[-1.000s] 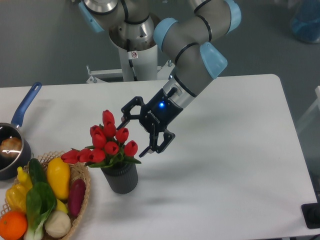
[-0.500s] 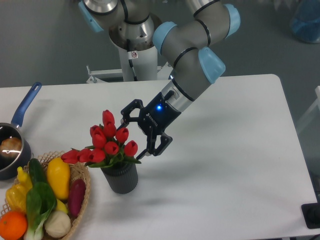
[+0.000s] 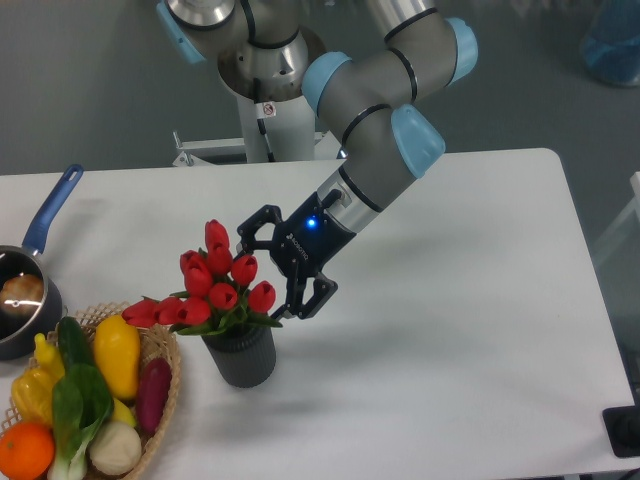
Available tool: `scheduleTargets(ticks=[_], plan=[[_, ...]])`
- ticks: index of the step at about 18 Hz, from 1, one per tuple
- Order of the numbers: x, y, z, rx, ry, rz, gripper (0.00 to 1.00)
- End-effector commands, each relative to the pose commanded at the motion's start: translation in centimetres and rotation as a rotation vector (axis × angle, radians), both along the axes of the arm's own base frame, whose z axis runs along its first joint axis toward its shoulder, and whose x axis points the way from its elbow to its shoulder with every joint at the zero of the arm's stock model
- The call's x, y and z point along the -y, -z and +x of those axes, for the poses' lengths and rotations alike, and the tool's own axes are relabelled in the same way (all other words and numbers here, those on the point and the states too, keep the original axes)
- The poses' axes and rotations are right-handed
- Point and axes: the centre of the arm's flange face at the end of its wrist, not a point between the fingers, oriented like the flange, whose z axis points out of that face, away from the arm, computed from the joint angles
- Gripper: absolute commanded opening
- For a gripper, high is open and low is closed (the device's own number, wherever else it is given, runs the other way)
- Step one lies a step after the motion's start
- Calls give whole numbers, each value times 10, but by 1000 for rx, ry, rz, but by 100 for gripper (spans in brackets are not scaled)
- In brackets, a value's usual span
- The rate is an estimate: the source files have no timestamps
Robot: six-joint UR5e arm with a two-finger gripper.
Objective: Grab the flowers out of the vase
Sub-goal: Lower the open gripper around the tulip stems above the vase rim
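My arm (image 3: pixel 375 110) was built of grey cylindrical segments with pale blue caps at the joints and black seams between sections. My base column (image 3: pixel 262 90) was bright metal and carried a small white label with a red mark. My gripper (image 3: pixel 271 268) was black, two-fingered, with white lettering on its body and one blue light lit.

White tabletop (image 3: pixel 480 330), rounded corners, matte, evenly lit with soft shadows. Grey floor (image 3: pixel 90 80) behind it, plain and uniform. Pale metal bracket (image 3: pixel 215 150) at the tabletop's far edge. Translucent blue object (image 3: pixel 612 42) top right, cut off by the frame. Dark object (image 3: pixel 625 432) at bottom right corner, partly out of view.
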Motion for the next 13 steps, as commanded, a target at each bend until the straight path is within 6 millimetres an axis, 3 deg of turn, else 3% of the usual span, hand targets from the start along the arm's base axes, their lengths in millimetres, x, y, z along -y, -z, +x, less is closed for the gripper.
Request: scheduleTargets(ticks=[13], plan=[[-12,8,9,21,22,-3,100]])
